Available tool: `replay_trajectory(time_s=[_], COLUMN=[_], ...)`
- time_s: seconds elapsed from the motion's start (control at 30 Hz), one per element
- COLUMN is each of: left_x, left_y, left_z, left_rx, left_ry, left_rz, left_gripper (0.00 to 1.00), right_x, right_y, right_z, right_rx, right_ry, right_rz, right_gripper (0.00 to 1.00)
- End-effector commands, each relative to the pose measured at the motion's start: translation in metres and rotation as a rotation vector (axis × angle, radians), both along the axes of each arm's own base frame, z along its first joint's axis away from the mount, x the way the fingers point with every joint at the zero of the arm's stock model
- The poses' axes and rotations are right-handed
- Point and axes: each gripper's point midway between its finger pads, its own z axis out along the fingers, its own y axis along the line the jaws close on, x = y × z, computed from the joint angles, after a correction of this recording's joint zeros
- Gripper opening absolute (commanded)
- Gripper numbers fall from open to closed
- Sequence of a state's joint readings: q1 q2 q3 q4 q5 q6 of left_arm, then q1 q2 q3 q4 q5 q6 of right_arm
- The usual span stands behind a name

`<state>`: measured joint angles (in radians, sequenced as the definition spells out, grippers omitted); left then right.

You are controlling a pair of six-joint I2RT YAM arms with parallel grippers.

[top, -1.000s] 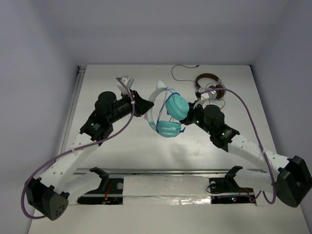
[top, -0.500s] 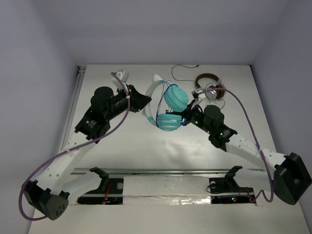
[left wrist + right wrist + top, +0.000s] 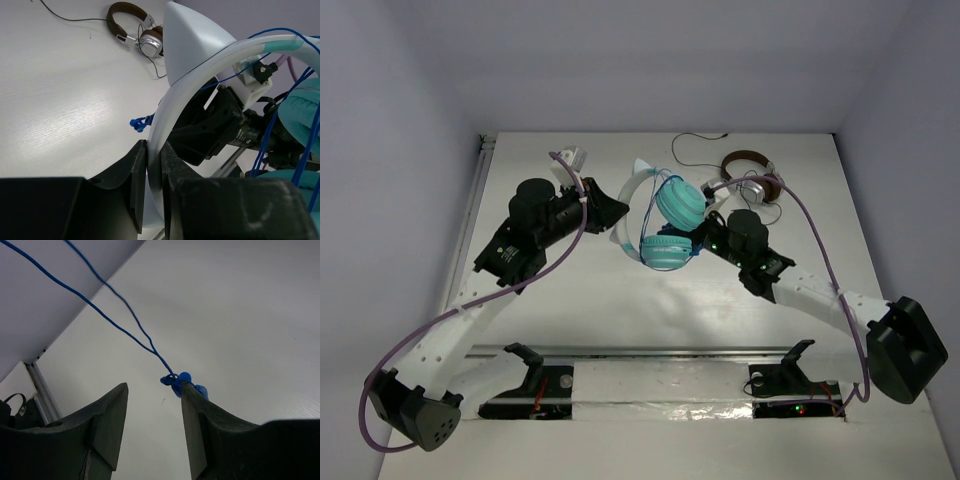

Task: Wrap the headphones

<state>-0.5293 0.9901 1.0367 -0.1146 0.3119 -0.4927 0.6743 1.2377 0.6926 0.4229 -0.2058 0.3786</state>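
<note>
The headphones have two teal ear cups (image 3: 680,203) and a white-and-light-blue headband (image 3: 633,190), and are held up above the table. A thin blue cable (image 3: 265,145) runs around the cups and band. My left gripper (image 3: 617,222) is shut on the headband (image 3: 200,65); the band sits pinched between its fingers (image 3: 137,170). My right gripper (image 3: 705,236) is open just right of the cups. In the right wrist view the cable's blue plug end (image 3: 182,382) hangs at the right finger's tip, partly in the open gap (image 3: 152,390). The plug also shows in the left wrist view (image 3: 140,121).
Brown-and-silver headphones (image 3: 752,176) lie at the back right with a thin dark cable (image 3: 695,140) trailing toward the back wall; they also show in the left wrist view (image 3: 135,35). A metal rail (image 3: 650,352) runs across the near edge between the arm bases.
The left gripper has swung the headphones a little back and up. The right arm has moved left, closer under the ear cups.
</note>
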Motion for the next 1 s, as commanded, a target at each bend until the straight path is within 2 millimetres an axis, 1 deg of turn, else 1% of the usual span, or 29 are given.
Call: replay_trajectory(time_s=[0.0,0.03,0.1,0.13,0.27,0.33,0.37,0.43,0.5,0.7,0.73,0.77,0.83,0.87,0.97], left_x=[-0.006,-0.006,-0.007,-0.007,-0.009,-0.010,-0.011,-0.013,-0.013,-0.013,-0.014,-0.014,-0.015,-0.016,-0.015], left_y=[0.001,0.001,0.002,0.001,0.001,0.000,0.000,0.000,0.000,0.000,-0.001,-0.001,-0.002,-0.002,0.002], left_z=[0.053,0.053,0.051,0.052,0.055,0.057,0.060,0.062,0.064,0.059,0.059,0.057,0.058,0.059,0.063], left_rx=[-0.103,-0.104,-0.104,-0.107,-0.116,-0.120,-0.123,-0.126,-0.126,-0.119,-0.120,-0.119,-0.124,-0.128,-0.123], left_ry=[-0.105,-0.104,-0.102,-0.100,-0.108,-0.111,-0.115,-0.119,-0.119,-0.103,-0.101,-0.095,-0.094,-0.094,-0.099], left_rz=[-0.001,-0.001,-0.001,-0.003,-0.013,-0.015,-0.019,-0.025,-0.026,-0.027,-0.032,-0.034,-0.040,-0.040,-0.022], left_gripper=[0.00,0.00,0.00,0.00,0.00,0.00,0.00,0.00,0.00,0.00,0.00,0.00,0.00,0.00,0.00], right_x=[0.006,0.004,0.000,-0.002,-0.005,-0.003,-0.001,0.003,0.002,0.008,0.009,0.011,0.017,0.021,0.024], right_y=[-0.010,-0.012,-0.014,-0.016,-0.017,-0.015,-0.013,-0.010,-0.003,0.007,0.008,0.010,0.013,0.014,0.018], right_z=[0.028,0.030,0.024,0.025,0.023,0.023,0.019,0.022,0.020,0.029,0.025,0.028,0.027,0.021,0.017], right_rx=[0.003,0.000,-0.019,-0.021,-0.017,-0.017,-0.024,-0.014,-0.014,-0.009,-0.018,-0.017,-0.023,-0.034,-0.037], right_ry=[-0.069,-0.069,-0.043,-0.038,-0.032,-0.034,-0.026,-0.044,-0.049,-0.118,-0.115,-0.121,-0.129,-0.121,-0.112], right_rz=[-0.053,-0.054,-0.049,-0.047,-0.043,-0.043,-0.043,-0.037,-0.001,0.035,0.039,0.041,0.034,0.029,0.030], right_gripper=[0.52,0.52,0.51,0.51,0.51,0.51,0.52,0.53,0.55,0.56,0.56,0.56,0.55,0.55,0.52])
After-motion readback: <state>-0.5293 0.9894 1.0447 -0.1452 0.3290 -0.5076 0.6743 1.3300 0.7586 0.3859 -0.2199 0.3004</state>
